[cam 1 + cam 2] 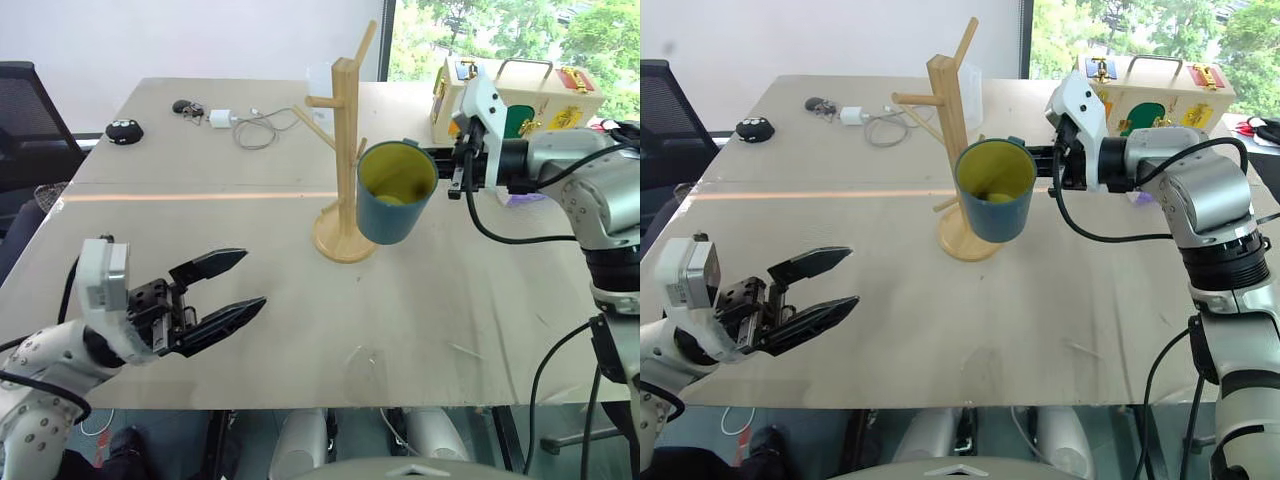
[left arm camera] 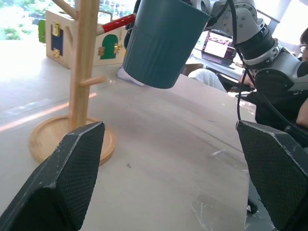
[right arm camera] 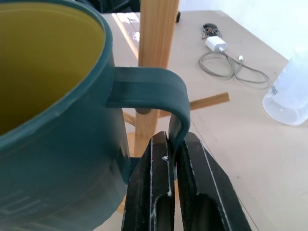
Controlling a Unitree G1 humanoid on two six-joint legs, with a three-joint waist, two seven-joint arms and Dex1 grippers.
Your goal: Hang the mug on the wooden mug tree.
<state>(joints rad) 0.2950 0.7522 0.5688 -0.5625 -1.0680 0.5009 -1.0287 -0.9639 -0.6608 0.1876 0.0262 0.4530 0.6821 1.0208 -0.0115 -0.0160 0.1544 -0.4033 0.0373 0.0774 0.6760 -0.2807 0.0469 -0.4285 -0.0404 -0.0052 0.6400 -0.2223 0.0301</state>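
Carrying the dark teal-blue ceramic mug (image 1: pixel 396 192) by its loop handle, pinched in our right gripper (image 3: pixel 171 166), we are holding it aloft just beside the tall light-wood mug tree (image 1: pixel 343 150), judging that next we thread a peg, left gripper (image 1: pixel 222 292) spread wide.

The table (image 1: pixel 250 300) bears the wooden mug tree (image 1: pixel 343 160), charger cable (image 1: pixel 255 125), cream box (image 1: pixel 520 100).

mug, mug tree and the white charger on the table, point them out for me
mug (image 1: pixel 392 215), left eye view, on its teal outer wall
mug tree (image 1: pixel 345 130), left eye view, on the upright post
white charger (image 1: pixel 220 118), left eye view, on the plug body
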